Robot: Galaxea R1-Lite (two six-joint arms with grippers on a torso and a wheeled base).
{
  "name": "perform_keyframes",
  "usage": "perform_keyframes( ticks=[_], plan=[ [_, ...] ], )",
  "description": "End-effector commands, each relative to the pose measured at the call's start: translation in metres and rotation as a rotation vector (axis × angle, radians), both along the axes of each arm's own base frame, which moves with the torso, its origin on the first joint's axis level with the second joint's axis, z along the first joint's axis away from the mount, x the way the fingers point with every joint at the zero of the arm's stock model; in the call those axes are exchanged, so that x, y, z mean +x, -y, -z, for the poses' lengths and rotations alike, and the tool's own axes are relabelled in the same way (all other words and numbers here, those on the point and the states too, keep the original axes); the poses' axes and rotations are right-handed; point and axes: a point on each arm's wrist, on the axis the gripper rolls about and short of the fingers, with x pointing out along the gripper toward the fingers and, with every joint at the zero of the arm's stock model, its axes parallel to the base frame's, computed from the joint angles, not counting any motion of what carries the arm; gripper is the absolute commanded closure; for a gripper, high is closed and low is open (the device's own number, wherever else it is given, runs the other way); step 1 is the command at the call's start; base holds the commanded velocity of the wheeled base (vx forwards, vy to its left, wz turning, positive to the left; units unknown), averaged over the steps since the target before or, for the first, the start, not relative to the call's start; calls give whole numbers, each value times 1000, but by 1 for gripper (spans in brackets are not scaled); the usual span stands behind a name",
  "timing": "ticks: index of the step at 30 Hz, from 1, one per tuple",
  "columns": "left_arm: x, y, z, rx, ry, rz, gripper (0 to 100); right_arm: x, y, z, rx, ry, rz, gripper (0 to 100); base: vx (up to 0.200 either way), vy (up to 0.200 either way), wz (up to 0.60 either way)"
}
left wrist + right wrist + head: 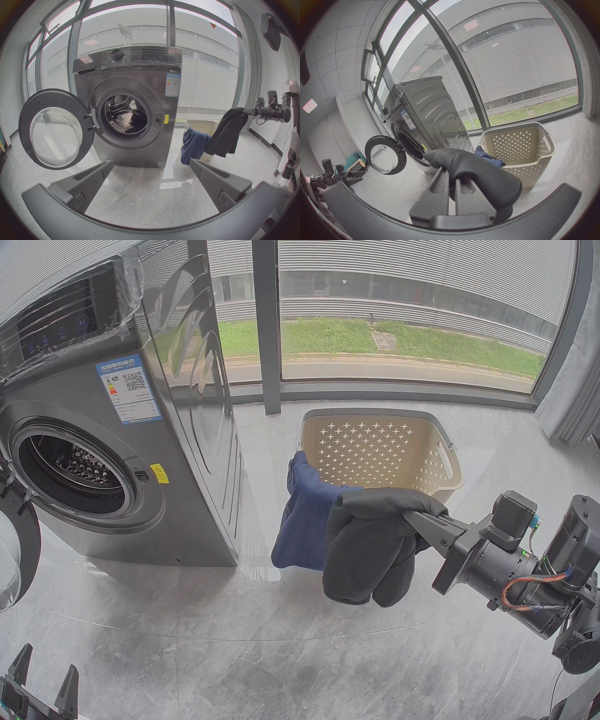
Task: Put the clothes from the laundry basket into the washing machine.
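Washer (125, 427) on the left, round door (53, 128) swung wide open. Basket (381, 446) on the floor near it, by the window. Grey garment (369, 546) hangs in the air in front of the basket, pinched at its top by the R gripper (412, 517), jaws closed on the cloth. Blue garment (306, 521) drapes over the basket rim, washer side. L gripper (150, 162) low, facing the washer, jaws spread, holding nothing.
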Motion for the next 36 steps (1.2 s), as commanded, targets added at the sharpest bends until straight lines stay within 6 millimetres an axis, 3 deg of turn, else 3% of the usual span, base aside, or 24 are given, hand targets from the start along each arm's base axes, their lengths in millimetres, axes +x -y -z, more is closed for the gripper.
perform_keyframes(
  ticks=[1,14,22,36],
  plan=[
    [0,0,4,0,1,-1,0,0,0,0,0,-1,0,100,0,200,0],
    [0,0,4,3,1,-4,0,0,0,1,-2,-3,-1,100,0,200,0],
    [0,0,4,1,1,-2,0,0,0,1,-3,-4,-1,100,0,0,0],
    [0,0,4,1,1,-4,0,3,1,2,-2,-9,11,100,-186,0,0]
  ],
)
